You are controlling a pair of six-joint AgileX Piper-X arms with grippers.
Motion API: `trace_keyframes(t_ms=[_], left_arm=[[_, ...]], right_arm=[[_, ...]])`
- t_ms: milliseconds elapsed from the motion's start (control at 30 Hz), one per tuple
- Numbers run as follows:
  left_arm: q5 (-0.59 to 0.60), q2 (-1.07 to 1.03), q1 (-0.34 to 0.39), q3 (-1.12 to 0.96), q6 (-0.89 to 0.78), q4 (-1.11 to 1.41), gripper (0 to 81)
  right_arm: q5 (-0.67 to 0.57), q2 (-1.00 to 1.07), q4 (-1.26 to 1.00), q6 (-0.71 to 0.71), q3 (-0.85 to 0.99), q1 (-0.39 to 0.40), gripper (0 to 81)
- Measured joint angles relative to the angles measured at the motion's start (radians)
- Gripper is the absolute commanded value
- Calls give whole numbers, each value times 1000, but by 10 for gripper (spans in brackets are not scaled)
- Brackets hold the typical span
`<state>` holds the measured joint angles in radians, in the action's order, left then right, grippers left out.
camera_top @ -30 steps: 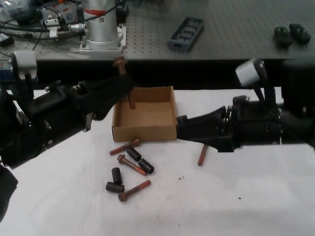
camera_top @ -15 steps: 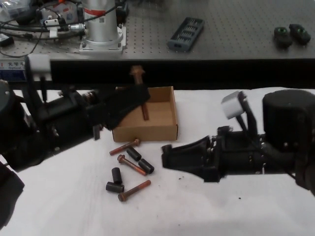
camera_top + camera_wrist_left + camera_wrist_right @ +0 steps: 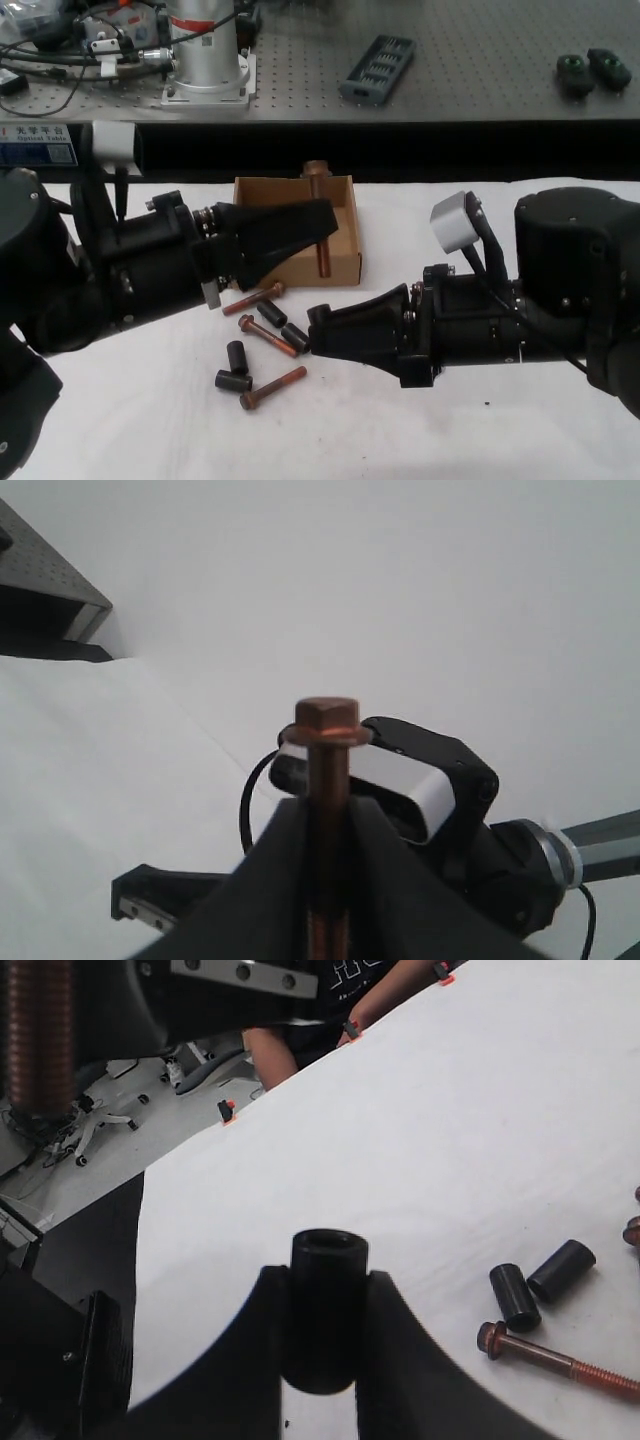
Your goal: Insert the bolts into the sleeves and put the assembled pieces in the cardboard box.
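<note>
- The left gripper (image 3: 328, 815) is closed on a copper-coloured bolt (image 3: 327, 770), pinching the shank so that the hex head stands clear above the fingers. In the high view that bolt (image 3: 322, 225) hangs upright over the right half of the cardboard box (image 3: 345, 262).
- The right gripper (image 3: 328, 1278) is clamped across the side of a black sleeve (image 3: 328, 1310), with the open bore left clear at the end.
- I'd judge the bolt stiff and fairly heavy for its size. The threads give the pads some bite, so a grip on the shank should hold.
- The sleeve looks hard and smooth. It could twist or slip if the bolt pushes off-axis, so I'd keep the hold on its middle and line up the axes first.
- Loose on the white worktop (image 3: 450, 430) are more bolts (image 3: 267, 335) and sleeves (image 3: 237, 356). They lie just below and beside the right gripper's tip and will roll if nudged.
- The box wall sits well below the bolt's lower end, but the two arms are near each other, so there is little room to swing.
- Behind, a perforated table carries a metal post (image 3: 205, 50) and a slotted rack (image 3: 378, 68), well apart.
</note>
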<state>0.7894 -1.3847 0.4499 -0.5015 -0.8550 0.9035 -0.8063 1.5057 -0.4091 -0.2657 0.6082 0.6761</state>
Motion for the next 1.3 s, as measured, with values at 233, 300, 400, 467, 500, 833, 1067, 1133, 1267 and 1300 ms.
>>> trace_keyframes(t_ms=[233,300,400,467,500,833,1067,1133,1267,1300], left_arm=[[0,0,0,0,47,-70,6],[-5,0,0,0,73,-84,6],[-27,0,2,0,119,-94,6],[-44,0,1,0,138,-95,6],[-52,0,1,0,140,-94,6],[-136,0,1,0,175,-99,6],[-143,0,1,0,176,-99,6],[-143,0,1,0,176,-99,6],[-143,0,1,0,176,-99,6],[-143,0,1,0,176,-99,6]], right_arm=[[-41,0,-14,-29,0,0,4],[-53,0,-31,-40,0,0,4],[-66,0,-56,-50,0,0,4],[-73,-4,-71,-56,0,0,4],[-74,-3,-78,-57,0,0,4],[-82,-3,-91,-63,0,0,4],[-82,-3,-105,-64,0,0,4],[-85,-3,-118,-67,0,0,4],[-85,-3,-127,-67,0,0,4],[-85,-3,-127,-67,0,0,4]])
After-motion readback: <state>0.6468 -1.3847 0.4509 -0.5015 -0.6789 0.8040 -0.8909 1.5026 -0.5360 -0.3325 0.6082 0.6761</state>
